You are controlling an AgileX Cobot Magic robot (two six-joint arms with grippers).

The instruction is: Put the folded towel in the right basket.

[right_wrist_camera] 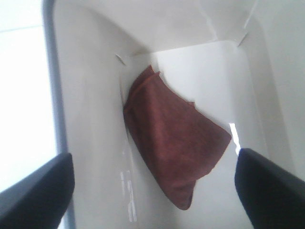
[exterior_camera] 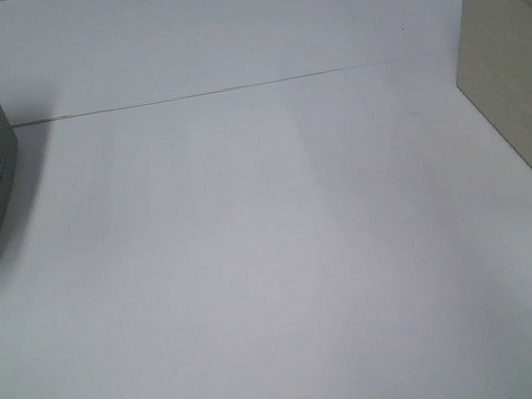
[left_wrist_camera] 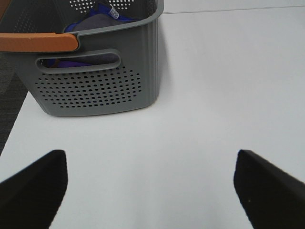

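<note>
Right wrist view: a folded reddish-brown cloth towel [right_wrist_camera: 174,148] lies inside the cream plastic right basket [right_wrist_camera: 88,124], against one wall.
Right gripper [right_wrist_camera: 153,188]: fingers spread wide, empty; the towel lies below, untouched.
Left gripper [left_wrist_camera: 150,186]: fingers spread, empty, over the white table [left_wrist_camera: 214,86].

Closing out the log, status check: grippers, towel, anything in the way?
Left gripper open, empty. Right gripper open over right basket. Towel inside, lying against a wall. Nothing blocking.
</note>
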